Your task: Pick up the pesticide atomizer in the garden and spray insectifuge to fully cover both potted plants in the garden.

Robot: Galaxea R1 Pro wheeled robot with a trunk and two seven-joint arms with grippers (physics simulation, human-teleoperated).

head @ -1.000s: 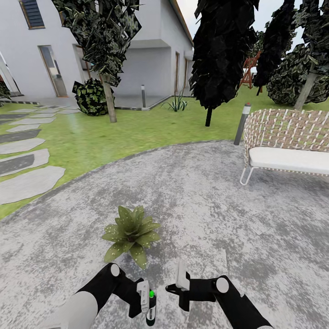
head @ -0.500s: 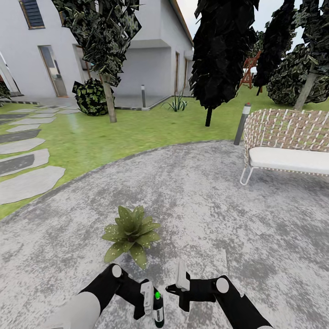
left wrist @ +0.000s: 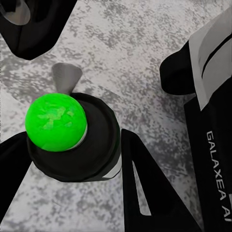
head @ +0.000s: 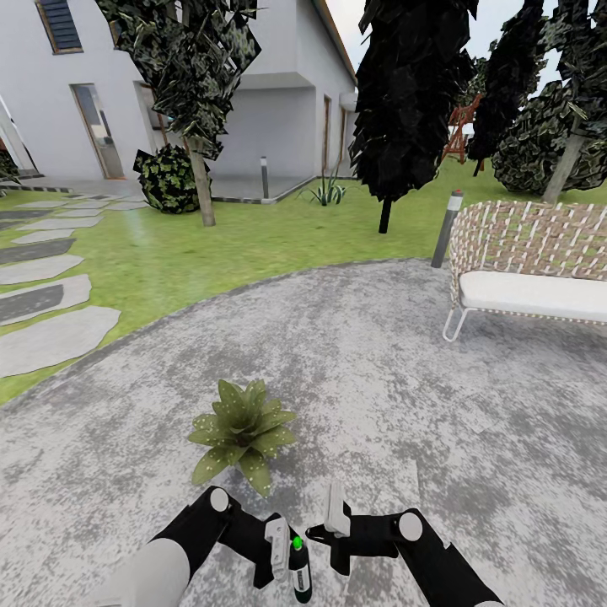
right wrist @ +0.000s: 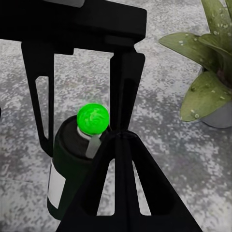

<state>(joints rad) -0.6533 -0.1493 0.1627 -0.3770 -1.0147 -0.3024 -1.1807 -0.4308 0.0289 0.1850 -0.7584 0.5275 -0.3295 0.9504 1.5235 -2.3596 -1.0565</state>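
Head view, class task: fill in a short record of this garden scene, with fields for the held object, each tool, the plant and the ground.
held object: pesticide atomizer, black body, green tip, upright
left tool: shut on the atomizer
right tool: holds nothing; open or shut cannot be told
plant: potted plant, a leafy rosette, just ahead of both arms
ground: grey paved patio, lawn beyond
nearby: wicker bench at right

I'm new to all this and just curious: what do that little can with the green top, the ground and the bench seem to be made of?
The pesticide atomizer looks like matte black plastic or metal, with a glossy green tip that seems plastic. The patio reads as rough grey stone or concrete, mottled. The bench appears woven wicker on thin white metal legs, with a white cushion.
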